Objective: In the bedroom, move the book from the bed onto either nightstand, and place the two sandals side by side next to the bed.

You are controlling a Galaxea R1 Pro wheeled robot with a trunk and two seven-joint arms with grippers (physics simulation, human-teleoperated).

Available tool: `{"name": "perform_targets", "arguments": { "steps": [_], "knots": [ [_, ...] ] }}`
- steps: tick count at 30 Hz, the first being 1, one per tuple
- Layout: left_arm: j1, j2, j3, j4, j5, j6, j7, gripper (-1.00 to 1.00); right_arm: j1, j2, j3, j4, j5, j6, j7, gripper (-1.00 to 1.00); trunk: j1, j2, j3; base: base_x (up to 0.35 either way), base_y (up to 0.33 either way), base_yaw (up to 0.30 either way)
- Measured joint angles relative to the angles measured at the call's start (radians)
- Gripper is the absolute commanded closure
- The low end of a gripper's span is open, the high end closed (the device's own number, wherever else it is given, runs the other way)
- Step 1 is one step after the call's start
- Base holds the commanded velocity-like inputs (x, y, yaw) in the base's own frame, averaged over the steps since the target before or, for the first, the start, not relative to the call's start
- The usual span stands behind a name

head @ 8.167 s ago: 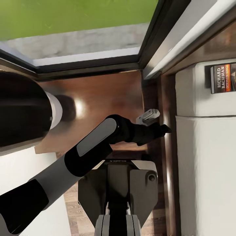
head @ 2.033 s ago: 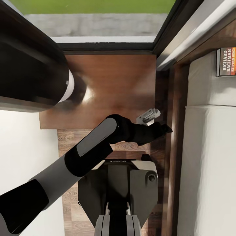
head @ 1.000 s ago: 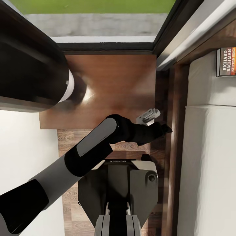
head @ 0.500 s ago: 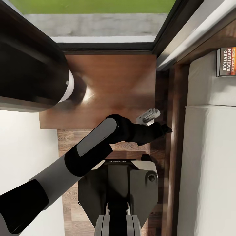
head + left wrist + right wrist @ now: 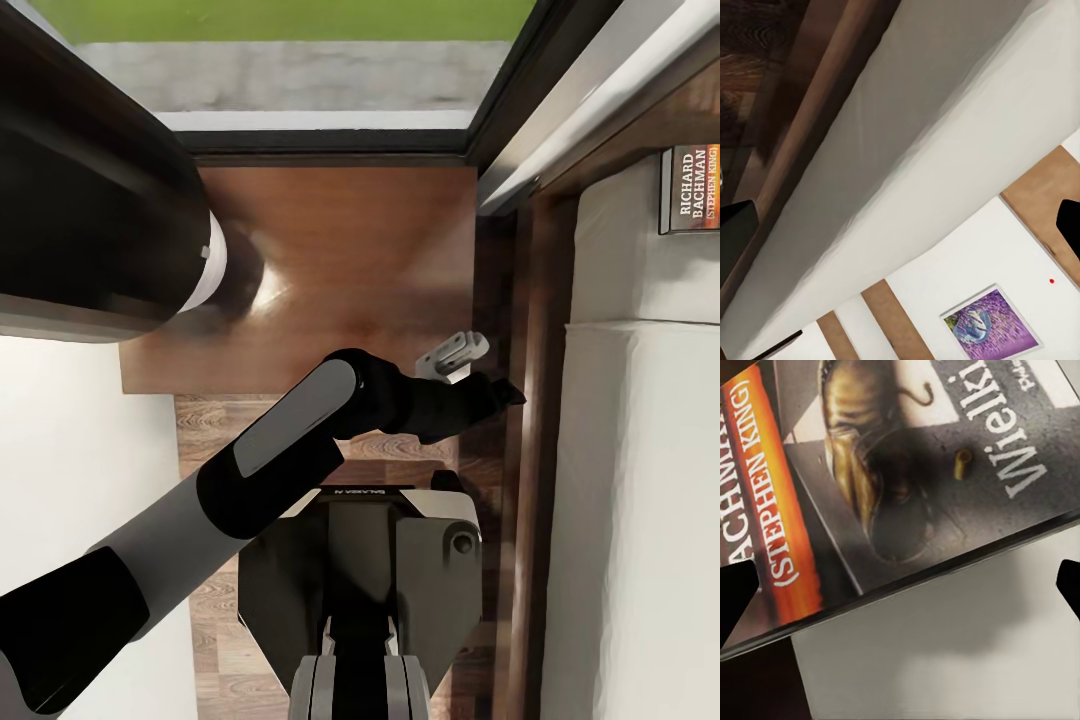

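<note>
We are reaching for the book [image 5: 692,189], which is lying flat on the bed [image 5: 640,520] near its wooden headboard, at the far right of the head view. To grasp it well, we are judging that the right gripper [image 5: 900,577] should come down squarely over the book's near edge, so the thin cover is pinched and not pushed along the mattress. The right wrist view is showing the cover close up with the fingers spread wide. The left gripper [image 5: 470,372] is hanging beside the bed frame; we cannot tell its fingers' state.
</note>
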Motion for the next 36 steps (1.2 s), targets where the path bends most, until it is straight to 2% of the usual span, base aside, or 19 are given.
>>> {"name": "perform_targets", "arguments": {
  "steps": [19,30,36],
  "knots": [
    [0.000,0.000,0.000,0.000,0.000,0.000,0.000,-1.00,-0.005,-0.003,-0.002,0.000,0.002,0.000,0.004,-1.00,0.000,0.000,0.000,0.000,0.000,0.000],
    [0.000,0.001,0.000,0.000,0.000,0.000,0.000,-1.00,-0.014,-0.040,-0.005,0.001,0.001,-0.002,-0.036,-1.00,0.000,0.000,0.000,0.000,0.000,0.000],
    [0.000,0.001,0.000,0.000,0.000,0.000,0.000,-1.00,-0.044,-0.054,-0.006,0.004,0.001,-0.003,-0.073,-1.00,0.000,0.000,0.000,0.000,0.000,0.000]
  ]
}}
